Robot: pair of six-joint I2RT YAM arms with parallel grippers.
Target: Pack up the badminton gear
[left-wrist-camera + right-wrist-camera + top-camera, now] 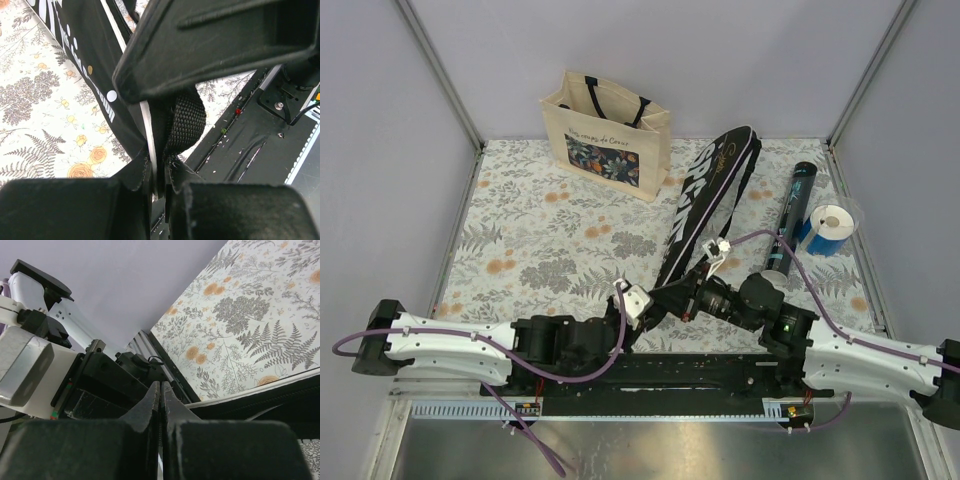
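Observation:
The big black racket cover (705, 195) with white lettering lies slanted on the flowered cloth, its narrow end towards the arms. My left gripper (638, 303) is shut on that narrow end. In the left wrist view its jaws (160, 170) pinch the cover's white-piped edge (85, 55) beside a black webbing strap (187, 122). My right gripper (680, 300) sits just right of it at the same end. Its jaws (160, 387) are pressed together, with only a thin sliver I cannot identify in the seam; the cover's zipped edge (280, 400) runs past on the right. A long black tube (797, 205) lies at the right.
A beige tote bag (608, 125) with a floral print stands at the back. A short blue-and-white roll (830, 228) stands beside the tube. The black base rail (700, 370) runs along the near edge. The left arm's white body (30, 330) is close to my right gripper.

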